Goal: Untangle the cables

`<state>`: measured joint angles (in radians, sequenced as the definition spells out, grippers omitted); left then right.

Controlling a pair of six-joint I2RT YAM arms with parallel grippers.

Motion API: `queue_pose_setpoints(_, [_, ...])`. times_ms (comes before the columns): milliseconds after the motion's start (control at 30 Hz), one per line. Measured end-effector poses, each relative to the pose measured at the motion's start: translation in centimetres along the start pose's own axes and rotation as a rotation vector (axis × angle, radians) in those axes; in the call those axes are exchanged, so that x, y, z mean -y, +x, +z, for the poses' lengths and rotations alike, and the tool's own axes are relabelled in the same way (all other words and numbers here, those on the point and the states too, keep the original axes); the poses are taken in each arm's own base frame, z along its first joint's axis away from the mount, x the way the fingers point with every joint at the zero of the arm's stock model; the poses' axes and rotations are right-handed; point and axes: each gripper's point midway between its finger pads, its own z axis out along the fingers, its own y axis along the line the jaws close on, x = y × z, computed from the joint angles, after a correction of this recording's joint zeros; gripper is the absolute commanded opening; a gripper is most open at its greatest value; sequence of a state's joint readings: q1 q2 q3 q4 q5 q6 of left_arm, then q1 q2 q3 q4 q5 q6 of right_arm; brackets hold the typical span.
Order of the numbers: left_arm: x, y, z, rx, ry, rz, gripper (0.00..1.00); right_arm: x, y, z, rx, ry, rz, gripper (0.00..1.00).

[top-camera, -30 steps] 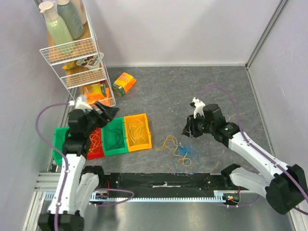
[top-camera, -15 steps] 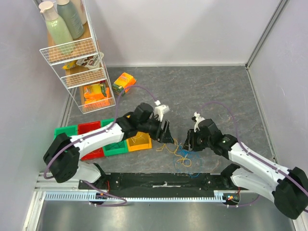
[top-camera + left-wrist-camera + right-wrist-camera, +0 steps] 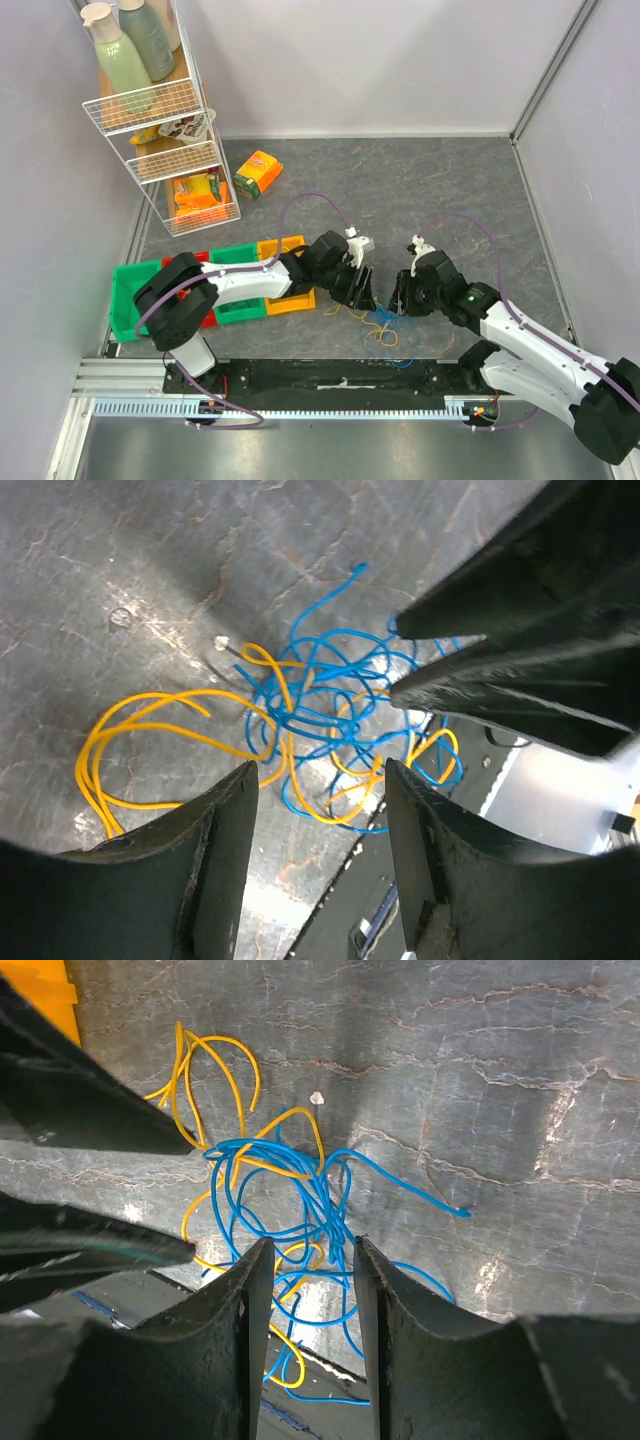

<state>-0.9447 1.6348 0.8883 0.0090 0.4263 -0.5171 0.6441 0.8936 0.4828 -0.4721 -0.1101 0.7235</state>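
A tangle of thin blue and yellow cables (image 3: 382, 328) lies on the grey table near its front edge. It also shows in the left wrist view (image 3: 320, 720) and the right wrist view (image 3: 285, 1210). My left gripper (image 3: 362, 297) hovers just left of the tangle, jaws open and empty (image 3: 318, 790). My right gripper (image 3: 400, 300) hovers just right of it, jaws open and empty (image 3: 308, 1260), with blue strands below the gap. The two grippers face each other closely across the tangle.
Green, red and orange bins (image 3: 240, 283) with sorted cables sit at the front left, partly under my left arm. A white wire rack (image 3: 165, 130) stands at the back left. An orange packet (image 3: 258, 172) lies beside it. The table's front edge (image 3: 340, 362) runs just below the tangle.
My left arm swung from over the bins rightward to the tangle and lowered. My right gripper moved down and slightly right toward the cables. The cables lie about as before.
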Motion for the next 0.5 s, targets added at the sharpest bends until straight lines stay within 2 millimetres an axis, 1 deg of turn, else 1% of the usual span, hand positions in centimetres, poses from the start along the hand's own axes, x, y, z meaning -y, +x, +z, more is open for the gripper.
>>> queue_pose_setpoints(133, [-1.2,-0.1,1.1,-0.009,-0.048,-0.023,0.51,0.2,0.4,0.1,0.006,-0.010,0.008,0.44])
queue_pose_setpoints(233, [-1.7,-1.1,1.5,0.015,-0.084,-0.023,0.44,0.6,1.1,0.4,-0.008,-0.008,0.011,0.44])
queue_pose_setpoints(333, [-1.9,-2.0,1.5,0.047,-0.104,-0.021,0.26,0.6,1.4,0.7,-0.009,-0.015,0.010,0.42])
queue_pose_setpoints(433, [-2.2,-2.2,1.5,0.060,-0.125,-0.032,0.10,0.5,1.5,1.1,-0.010,-0.031,0.009,0.41])
queue_pose_setpoints(467, [-2.2,-2.3,1.5,0.060,-0.129,-0.033,0.02,0.5,1.5,1.3,-0.012,-0.033,0.009,0.41])
queue_pose_setpoints(500, [-2.1,-2.6,1.5,0.064,-0.131,-0.033,0.02,0.5,1.5,1.4,-0.014,-0.033,0.009,0.39])
